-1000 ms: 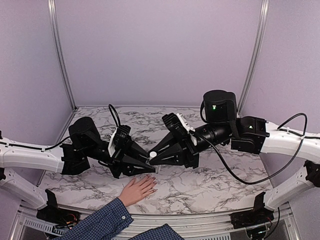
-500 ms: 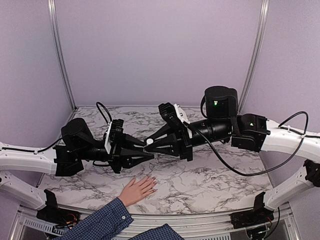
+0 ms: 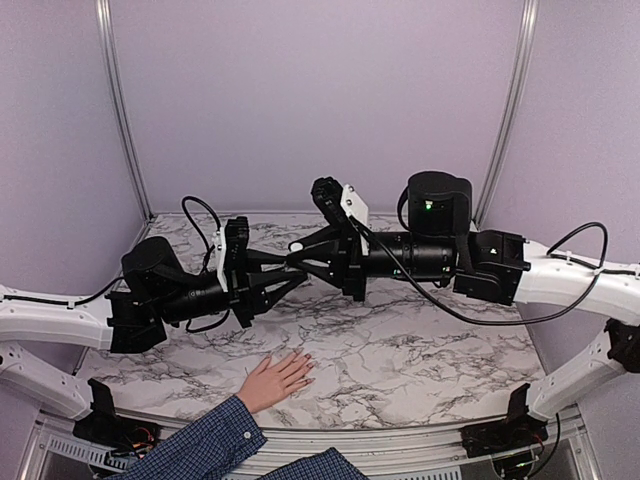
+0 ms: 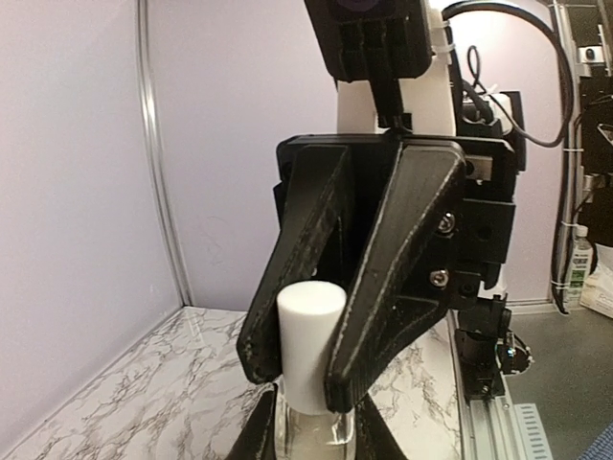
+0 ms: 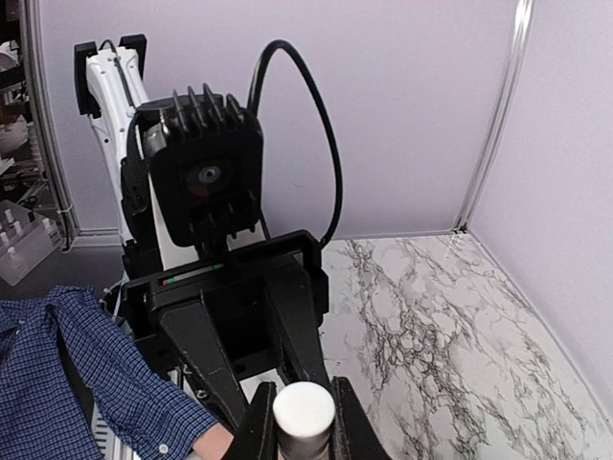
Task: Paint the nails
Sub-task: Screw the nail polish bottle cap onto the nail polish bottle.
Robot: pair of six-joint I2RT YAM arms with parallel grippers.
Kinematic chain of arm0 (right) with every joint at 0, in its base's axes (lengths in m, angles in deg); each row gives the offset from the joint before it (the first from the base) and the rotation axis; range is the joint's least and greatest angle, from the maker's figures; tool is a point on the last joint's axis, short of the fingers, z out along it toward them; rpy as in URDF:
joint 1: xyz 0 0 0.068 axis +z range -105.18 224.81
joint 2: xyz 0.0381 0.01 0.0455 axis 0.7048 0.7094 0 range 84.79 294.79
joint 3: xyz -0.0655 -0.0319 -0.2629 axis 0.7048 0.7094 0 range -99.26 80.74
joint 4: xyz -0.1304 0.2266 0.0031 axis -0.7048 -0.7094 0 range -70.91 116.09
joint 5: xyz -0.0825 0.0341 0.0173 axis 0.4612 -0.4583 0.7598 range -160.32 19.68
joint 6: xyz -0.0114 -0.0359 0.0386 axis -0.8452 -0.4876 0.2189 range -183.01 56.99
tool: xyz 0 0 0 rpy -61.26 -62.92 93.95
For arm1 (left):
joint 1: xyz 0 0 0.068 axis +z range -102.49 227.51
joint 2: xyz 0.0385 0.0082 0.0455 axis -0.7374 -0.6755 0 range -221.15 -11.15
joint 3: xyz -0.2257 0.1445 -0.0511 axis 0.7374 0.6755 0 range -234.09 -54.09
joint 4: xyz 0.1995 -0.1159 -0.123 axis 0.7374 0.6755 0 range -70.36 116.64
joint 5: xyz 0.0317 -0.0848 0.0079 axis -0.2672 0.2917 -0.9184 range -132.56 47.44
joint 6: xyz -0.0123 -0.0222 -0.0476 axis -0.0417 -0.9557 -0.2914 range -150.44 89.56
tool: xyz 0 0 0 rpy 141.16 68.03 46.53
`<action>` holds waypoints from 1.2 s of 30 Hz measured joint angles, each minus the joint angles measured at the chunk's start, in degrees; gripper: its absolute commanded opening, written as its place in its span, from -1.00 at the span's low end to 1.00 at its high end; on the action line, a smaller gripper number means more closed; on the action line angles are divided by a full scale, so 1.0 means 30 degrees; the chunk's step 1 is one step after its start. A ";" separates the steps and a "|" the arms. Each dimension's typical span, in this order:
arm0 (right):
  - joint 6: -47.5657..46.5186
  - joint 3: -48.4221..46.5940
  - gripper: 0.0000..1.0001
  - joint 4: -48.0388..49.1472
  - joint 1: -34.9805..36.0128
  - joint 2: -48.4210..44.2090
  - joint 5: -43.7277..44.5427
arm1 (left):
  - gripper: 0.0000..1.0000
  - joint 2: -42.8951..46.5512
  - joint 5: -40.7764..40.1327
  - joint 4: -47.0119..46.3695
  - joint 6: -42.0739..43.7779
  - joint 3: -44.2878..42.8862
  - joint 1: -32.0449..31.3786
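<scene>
Left end effector (image 4: pixel 311 441) gripping the clear glass bottle (image 4: pixel 312 433) and right end effector (image 5: pixel 304 418) pinching its white cap (image 4: pixel 308 331) have moved toward the back; nails (image 3: pixel 306 368) seemingly unpainted.

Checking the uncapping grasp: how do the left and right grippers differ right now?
The left gripper holds the clear bottle; the right gripper clamps its white cap. The left gripper points right, the right gripper points left, tip to tip. Shared: both shut, both held above the table.
</scene>
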 measured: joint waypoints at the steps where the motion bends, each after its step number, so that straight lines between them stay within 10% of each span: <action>1: 0.0153 0.0022 -1.00 0.0168 0.0000 0.0087 0.0415 | -1.00 -0.0036 -0.0503 -0.0007 0.0000 0.0000 0.0000; 16: 0.2878 0.0925 -0.98 0.2375 -0.0080 0.1559 0.5770 | -1.00 -0.2004 -0.5894 -0.0678 0.0000 0.0000 -0.0022; 30: 0.2623 0.1923 0.02 0.2565 -0.0102 0.0532 0.4291 | -1.00 -0.2186 -0.3177 -0.1049 -0.0095 0.0007 -0.0036; 36: 0.1566 0.2637 0.13 0.2499 -0.0321 -0.1399 0.1523 | -1.00 -0.2164 0.0160 -0.1005 -0.0262 0.0000 -0.0022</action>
